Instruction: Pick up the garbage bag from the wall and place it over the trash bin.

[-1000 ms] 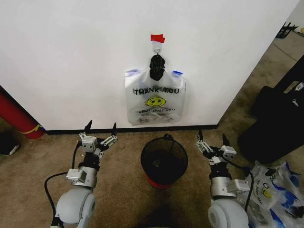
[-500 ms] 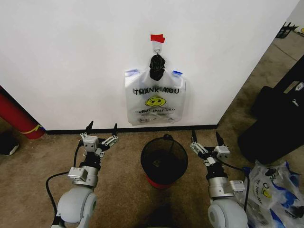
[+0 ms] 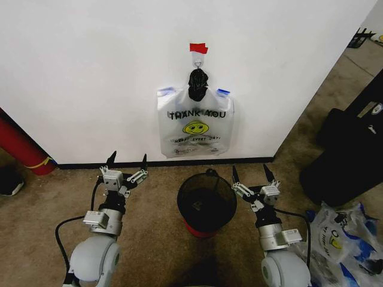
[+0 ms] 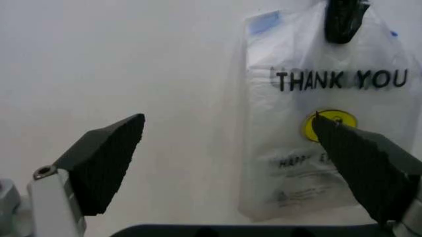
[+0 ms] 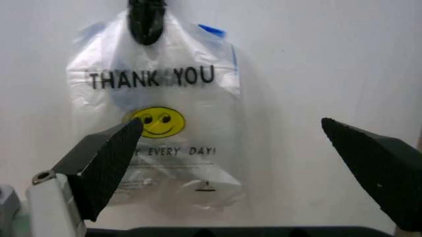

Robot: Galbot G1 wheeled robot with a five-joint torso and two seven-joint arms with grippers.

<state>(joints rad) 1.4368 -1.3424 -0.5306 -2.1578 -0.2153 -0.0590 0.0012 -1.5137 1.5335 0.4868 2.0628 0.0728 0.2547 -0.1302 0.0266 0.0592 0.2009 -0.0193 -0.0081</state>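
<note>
The right gripper (image 3: 250, 174), fingers spread, is drifting inward toward the trash bin (image 3: 206, 200) while the left gripper (image 3: 127, 160) is waiting spread, so the garbage bag (image 3: 194, 124) is hanging untouched on the wall (image 3: 90, 78).

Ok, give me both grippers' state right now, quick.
Left gripper: open, empty, raised in front of the wall, left of the trash bin.
Right gripper: open, empty, raised on the bin's other side.
</note>
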